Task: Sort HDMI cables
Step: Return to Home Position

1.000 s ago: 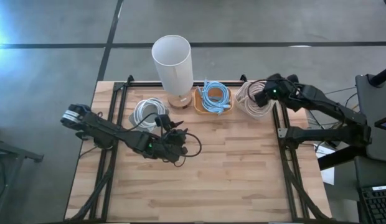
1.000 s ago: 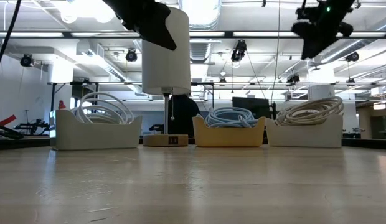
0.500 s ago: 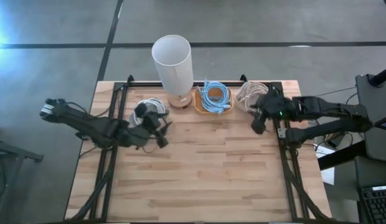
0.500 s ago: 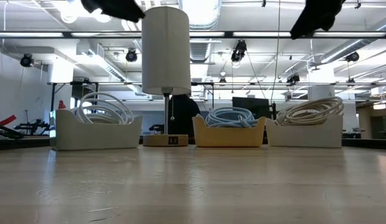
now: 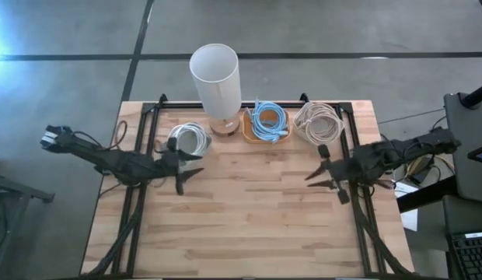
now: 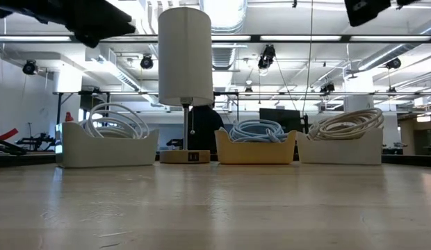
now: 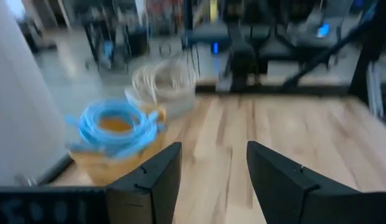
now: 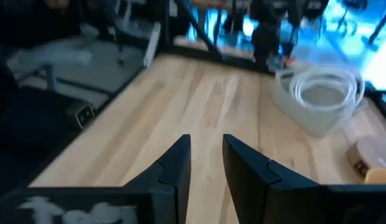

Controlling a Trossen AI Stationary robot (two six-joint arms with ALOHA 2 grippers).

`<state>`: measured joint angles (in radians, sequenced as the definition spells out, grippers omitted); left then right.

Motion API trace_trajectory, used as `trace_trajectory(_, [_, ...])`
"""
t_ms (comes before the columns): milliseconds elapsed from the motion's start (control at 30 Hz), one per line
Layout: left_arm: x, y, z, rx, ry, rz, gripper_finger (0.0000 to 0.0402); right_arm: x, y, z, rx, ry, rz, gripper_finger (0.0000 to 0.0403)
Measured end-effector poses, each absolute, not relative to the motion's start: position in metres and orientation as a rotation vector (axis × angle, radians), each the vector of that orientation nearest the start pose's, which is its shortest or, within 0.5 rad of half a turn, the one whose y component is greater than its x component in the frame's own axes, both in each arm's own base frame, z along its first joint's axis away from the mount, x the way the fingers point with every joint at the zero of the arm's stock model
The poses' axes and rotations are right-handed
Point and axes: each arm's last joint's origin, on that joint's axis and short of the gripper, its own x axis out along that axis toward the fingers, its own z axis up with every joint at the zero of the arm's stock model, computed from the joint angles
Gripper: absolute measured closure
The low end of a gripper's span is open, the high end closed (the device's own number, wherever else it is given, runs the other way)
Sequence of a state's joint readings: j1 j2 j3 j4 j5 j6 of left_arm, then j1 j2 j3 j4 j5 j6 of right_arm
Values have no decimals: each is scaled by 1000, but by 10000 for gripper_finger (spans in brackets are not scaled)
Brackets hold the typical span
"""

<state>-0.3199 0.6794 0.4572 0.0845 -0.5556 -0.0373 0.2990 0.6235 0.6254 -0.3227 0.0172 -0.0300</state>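
Sorting looked done: white coils (image 5: 188, 138), blue coils (image 5: 268, 120) and tan coils (image 5: 319, 120) lay binned at twelve o'clock; left tool (image 5: 188, 179) and right tool (image 5: 315, 165) gaped empty.

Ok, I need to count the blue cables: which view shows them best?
The high view: it looks straight down on the blue cables coiled in the yellow bin. The low view shows only their tops above the bin's wall; the left wrist view sees them aslant; the right wrist view misses them.
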Motion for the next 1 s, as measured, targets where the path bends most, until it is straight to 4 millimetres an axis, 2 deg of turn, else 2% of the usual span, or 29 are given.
trace_trajectory(300, [119, -22, 243, -16, -25, 255, 209, 102, 27, 249, 41, 162, 232, 332])
trace_trajectory(533, [107, -13, 225, -25, -64, 302, 209, 95, 24, 227, -72, -21, 229, 335])
trace_trajectory(667, [102, -8, 214, -15, -75, 341, 209, 93, 22, 215, -66, -22, 211, 335])
trace_trajectory(833, [97, -3, 200, -33, -117, 366, 209, 88, 19, 210, -78, -50, 185, 335])
trace_trajectory(1000, [95, -1, 184, -39, -148, 306, 209, 83, 14, 210, -90, -71, 145, 335])
